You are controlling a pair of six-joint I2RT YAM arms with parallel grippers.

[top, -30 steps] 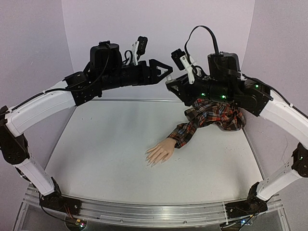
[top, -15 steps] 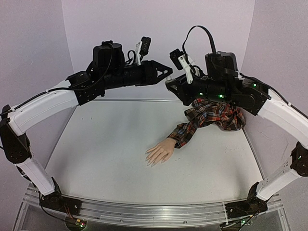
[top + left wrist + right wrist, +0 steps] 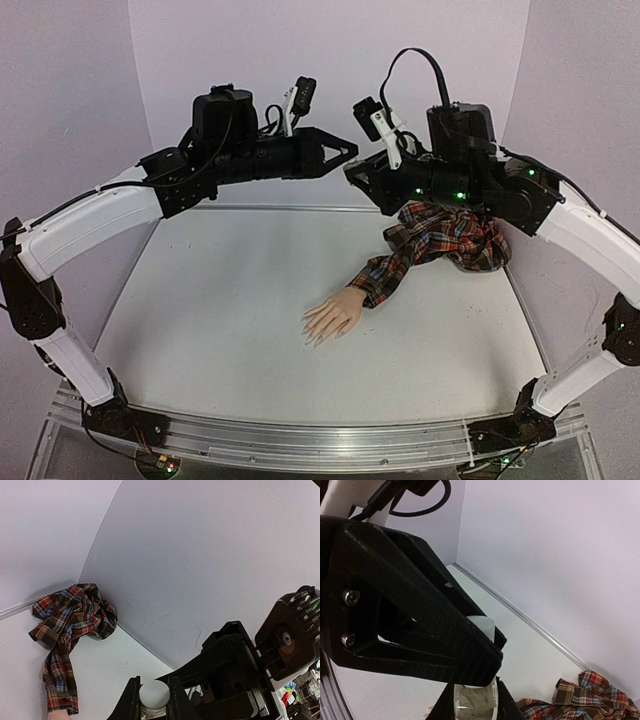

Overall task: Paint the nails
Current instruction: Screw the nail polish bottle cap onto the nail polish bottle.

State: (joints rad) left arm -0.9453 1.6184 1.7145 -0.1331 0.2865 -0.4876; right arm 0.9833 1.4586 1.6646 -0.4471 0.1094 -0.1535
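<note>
The mannequin hand (image 3: 332,316) lies palm down mid-table. Its nails (image 3: 312,337) are tiny pale tips pointing toward the near left. A red plaid sleeve (image 3: 440,240) trails to the back right. High above the table both arms meet. My right gripper (image 3: 474,700) is shut on a small clear bottle (image 3: 474,706). My left gripper (image 3: 153,692) is shut on that bottle's white cap (image 3: 153,694). In the top view the left gripper (image 3: 348,153) and right gripper (image 3: 352,176) touch tip to tip, well above and behind the hand.
The plaid shirt (image 3: 70,615) is bunched in the back right corner against the wall. White walls enclose the table on three sides. A metal rail (image 3: 300,440) carrying the arm bases runs along the near edge.
My left gripper has stayed beside the right gripper and is shut on the bottle's white cap. The right arm has barely shifted. The mannequin hand has stayed put.
</note>
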